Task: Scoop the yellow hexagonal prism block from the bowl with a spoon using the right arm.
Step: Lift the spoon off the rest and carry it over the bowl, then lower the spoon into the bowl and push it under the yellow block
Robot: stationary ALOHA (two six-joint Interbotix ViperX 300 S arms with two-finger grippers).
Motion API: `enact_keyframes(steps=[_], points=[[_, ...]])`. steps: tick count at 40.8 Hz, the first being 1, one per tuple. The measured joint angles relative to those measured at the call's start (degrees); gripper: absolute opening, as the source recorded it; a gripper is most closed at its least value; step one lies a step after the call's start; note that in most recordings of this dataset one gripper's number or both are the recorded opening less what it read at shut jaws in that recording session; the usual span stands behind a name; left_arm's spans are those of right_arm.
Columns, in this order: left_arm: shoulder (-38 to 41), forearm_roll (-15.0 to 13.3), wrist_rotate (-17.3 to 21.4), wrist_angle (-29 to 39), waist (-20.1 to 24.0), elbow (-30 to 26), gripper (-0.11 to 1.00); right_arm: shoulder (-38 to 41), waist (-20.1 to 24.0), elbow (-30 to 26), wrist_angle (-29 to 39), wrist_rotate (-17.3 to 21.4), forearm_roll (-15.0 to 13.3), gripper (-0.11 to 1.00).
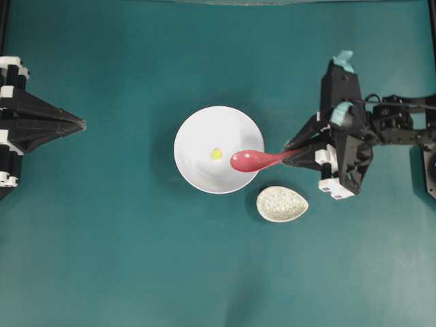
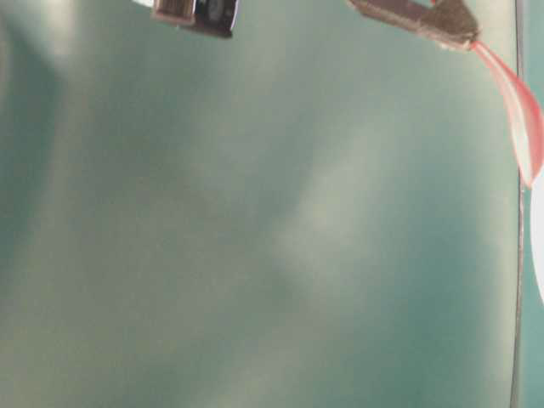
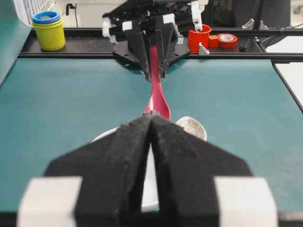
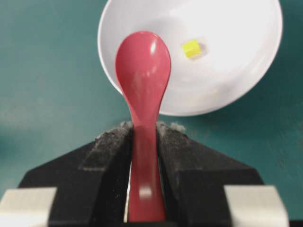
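Right gripper (image 1: 291, 151) is holding the spoon (image 1: 253, 160) over the bowl (image 1: 197, 129); no readable writing.
Overhead: yellow hexagonal prism block (image 1: 216, 154) is lying inside the bowl. Left wrist: left gripper (image 3: 151, 124) is sitting closed, empty. Right wrist: jaws are clamping the handle.

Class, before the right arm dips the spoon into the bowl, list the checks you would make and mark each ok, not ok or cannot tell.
1. Right hand clamps the spoon by its handle: ok.
2. Scoop empty, over the bowl edge: ok.
3. Yellow block lies alone in the bowl, apart from the scoop: ok.
4. Left hand shut, well away from the bowl: ok.
5. Speckled spoon rest sits beside the bowl, below the spoon's line: ok.
6. Scoop's height above the bowl floor: cannot tell.
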Motion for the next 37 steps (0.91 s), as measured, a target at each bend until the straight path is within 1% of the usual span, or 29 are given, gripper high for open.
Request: enact_keyframes(steps=[8, 16, 27, 33, 37], points=[[0.0, 0.0, 0.0, 0.88, 0.09, 0.0, 0.05, 2.46, -2.64, -4.31, 7.03, 0.26, -0.09, 0.23], [0.0, 0.0, 0.0, 1.14, 0.0, 0.0, 0.05, 6.86, -4.48, -8.44, 12.22, 0.35, -0.53, 0.23], [0.0, 0.0, 0.0, 1.14, 0.0, 0.0, 0.05, 13.27, -4.75, -15.21, 19.16, 0.79, -4.22, 0.23], [0.0, 0.0, 0.0, 1.14, 0.0, 0.0, 0.05, 15.91, -4.75, -17.67, 21.71, 2.81, -7.12, 0.23], [0.0, 0.0, 0.0, 1.14, 0.09, 0.0, 0.05, 17.14, -4.75, -18.28, 22.32, 4.66, -8.96, 0.23]])
